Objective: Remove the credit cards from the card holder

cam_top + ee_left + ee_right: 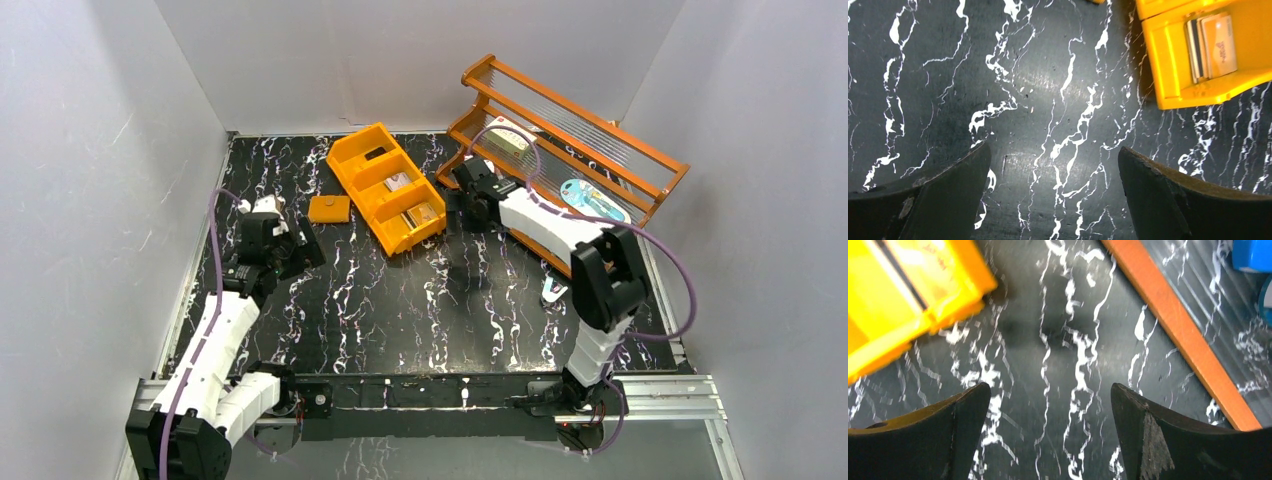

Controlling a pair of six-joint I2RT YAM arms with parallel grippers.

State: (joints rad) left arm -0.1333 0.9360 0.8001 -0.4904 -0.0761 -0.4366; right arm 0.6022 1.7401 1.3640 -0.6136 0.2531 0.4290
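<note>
The card holder point(329, 208) is a small tan-orange wallet lying shut and flat on the black marbled table, just left of the orange bin. No credit cards show; whatever it holds is hidden inside. My left gripper point(300, 247) hovers a little below and left of the card holder. In the left wrist view the left gripper point(1054, 152) is open over bare table. My right gripper point(462, 203) sits between the bin and the wooden rack. The right wrist view shows the right gripper point(1048, 390) open too, nothing between its fingers.
An orange three-compartment bin point(372, 163) stands at the back centre with small pale boxes point(1212, 46) in it. A slatted orange rack point(600, 125) leans at the back right, holding a white box point(510, 140) and a blue packet point(592, 196). A small blue-white item point(553, 290) lies near the right arm.
</note>
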